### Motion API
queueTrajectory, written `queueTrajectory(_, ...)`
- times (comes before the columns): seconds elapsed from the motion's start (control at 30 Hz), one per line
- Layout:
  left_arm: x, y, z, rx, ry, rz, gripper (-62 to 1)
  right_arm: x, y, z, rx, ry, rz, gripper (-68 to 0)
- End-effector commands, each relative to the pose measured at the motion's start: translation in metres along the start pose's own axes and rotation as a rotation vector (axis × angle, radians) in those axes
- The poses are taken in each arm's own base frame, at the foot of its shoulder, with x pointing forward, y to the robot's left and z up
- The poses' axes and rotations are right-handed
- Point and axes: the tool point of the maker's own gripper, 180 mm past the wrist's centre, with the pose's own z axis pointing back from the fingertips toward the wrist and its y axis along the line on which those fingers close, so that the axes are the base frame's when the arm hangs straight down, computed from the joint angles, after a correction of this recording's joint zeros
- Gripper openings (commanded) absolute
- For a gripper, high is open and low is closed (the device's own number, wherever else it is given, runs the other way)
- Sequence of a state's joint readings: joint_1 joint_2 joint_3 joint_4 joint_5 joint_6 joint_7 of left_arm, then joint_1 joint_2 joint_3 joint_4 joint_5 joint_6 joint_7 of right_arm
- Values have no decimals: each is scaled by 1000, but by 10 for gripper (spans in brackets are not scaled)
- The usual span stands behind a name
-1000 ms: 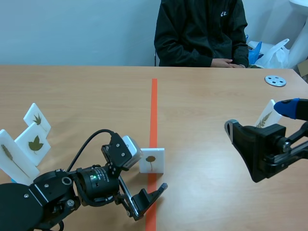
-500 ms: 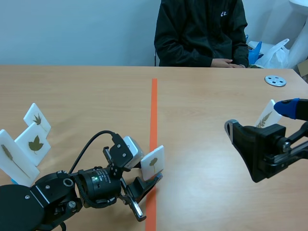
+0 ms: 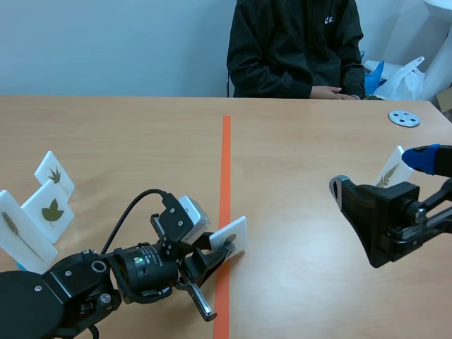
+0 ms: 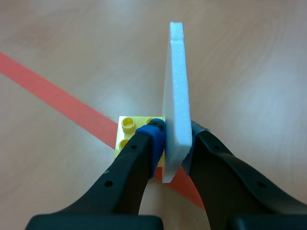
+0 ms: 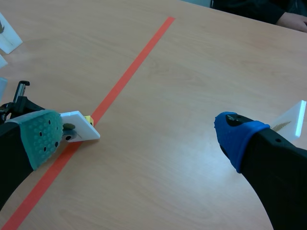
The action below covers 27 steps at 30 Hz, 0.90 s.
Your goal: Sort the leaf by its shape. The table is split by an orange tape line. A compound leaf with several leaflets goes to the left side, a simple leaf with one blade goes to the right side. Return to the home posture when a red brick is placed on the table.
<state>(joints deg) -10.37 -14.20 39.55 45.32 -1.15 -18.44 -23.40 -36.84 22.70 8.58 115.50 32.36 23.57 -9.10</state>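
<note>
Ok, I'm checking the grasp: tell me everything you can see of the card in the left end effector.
The card is a thin white foam-like slab, edge-on in the wrist view, pinched between the pads of the left end effector. A yellow studded brick sits at its foot. It tilts over the orange tape line; its leaf print is barely visible.

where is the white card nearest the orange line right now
In the scene view the white card is low near the middle, tilted over the orange tape line at the robot's end, pinched between the left arm's fingers.
</note>
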Motion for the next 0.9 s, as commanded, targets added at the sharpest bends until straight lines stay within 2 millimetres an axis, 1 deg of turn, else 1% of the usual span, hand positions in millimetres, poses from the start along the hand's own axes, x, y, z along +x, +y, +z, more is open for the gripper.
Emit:
queueTrajectory(0.0, 27, -4, -2, 0, -81, -6, -553, 11, -4, -1, -6, -36, 17, 4)
queueTrajectory(0.1, 43, -9, 3, 21, -111, 6, -554, 11, -4, -1, -6, -36, 17, 4)
queueTrajectory(0.17, 52, -8, 10, 54, -132, 34, -554, 11, -4, -1, -6, -36, 18, 4)
queueTrajectory(0.27, 59, -8, 22, 107, -142, 52, -554, 11, -4, -1, -6, -36, 18, 4)
queueTrajectory(0.43, 59, 5, 49, 251, -136, 106, -554, 11, -4, -1, -6, -35, 18, 4)
queueTrajectory(0.57, 52, 11, 72, 334, -124, 148, -554, 11, -4, -1, -6, -36, 18, 4)
queueTrajectory(0.7, 47, 12, 91, 403, -112, 204, -554, 11, -4, -1, -6, -36, 18, 4)
queueTrajectory(0.87, 54, 9, 107, 454, -126, 229, -554, 11, -4, -1, -6, -36, 18, 4)
